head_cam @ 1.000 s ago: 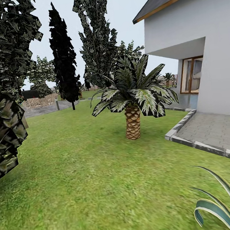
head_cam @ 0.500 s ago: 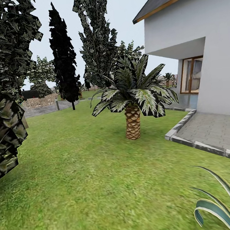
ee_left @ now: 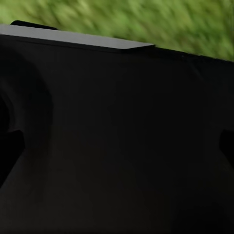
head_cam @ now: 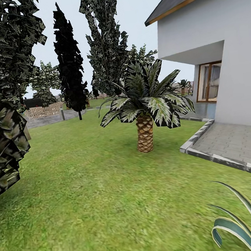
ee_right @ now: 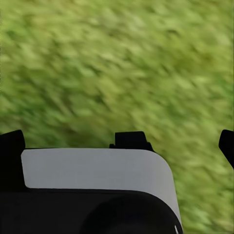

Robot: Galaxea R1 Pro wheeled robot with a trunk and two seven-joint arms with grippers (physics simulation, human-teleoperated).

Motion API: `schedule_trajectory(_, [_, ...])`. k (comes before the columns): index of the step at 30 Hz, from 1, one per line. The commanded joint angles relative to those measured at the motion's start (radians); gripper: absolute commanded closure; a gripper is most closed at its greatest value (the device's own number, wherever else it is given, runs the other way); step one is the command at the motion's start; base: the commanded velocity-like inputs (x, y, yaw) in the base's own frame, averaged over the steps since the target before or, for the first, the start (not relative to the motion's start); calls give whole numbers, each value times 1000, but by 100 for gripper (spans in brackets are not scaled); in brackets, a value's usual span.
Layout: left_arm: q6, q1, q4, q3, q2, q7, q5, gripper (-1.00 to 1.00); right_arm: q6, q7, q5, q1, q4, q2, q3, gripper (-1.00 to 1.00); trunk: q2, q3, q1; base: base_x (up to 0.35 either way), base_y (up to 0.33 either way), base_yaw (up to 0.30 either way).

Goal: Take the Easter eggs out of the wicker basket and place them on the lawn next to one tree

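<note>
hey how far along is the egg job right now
Nothing looks done from here. The head view takes in open lawn, a short palm, an all-black tree and the house. Both wrist views look down on grass. Finding the basket, emptying it and setting the eggs by one tree all seem left.

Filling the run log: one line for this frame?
phase: standing still | head view: lawn, short palm, black columnar tree, house | right wrist: grass below
</note>
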Motion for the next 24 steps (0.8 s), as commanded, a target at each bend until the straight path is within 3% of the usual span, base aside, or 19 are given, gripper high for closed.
schedule_trajectory(1, [-1, 0, -2, 5, 0, -2, 7, -100, -4, 1, 0, -1, 1, 0, -5, -100, 0, -1, 0, 0, 0, 0])
schedule_trajectory(16, [-4, 0, -5, 9, -8, -8, 11, -100, -3, 1, 1, -1, 0, -7, -3, -100, 0, -1, 0, 0, 0, 0])
schedule_trajectory(24, [-2, 0, -3, 8, -19, -8, 10, -100, -4, 6, 3, -1, -3, -33, -2, -100, 0, -1, 0, 0, 0, 0])
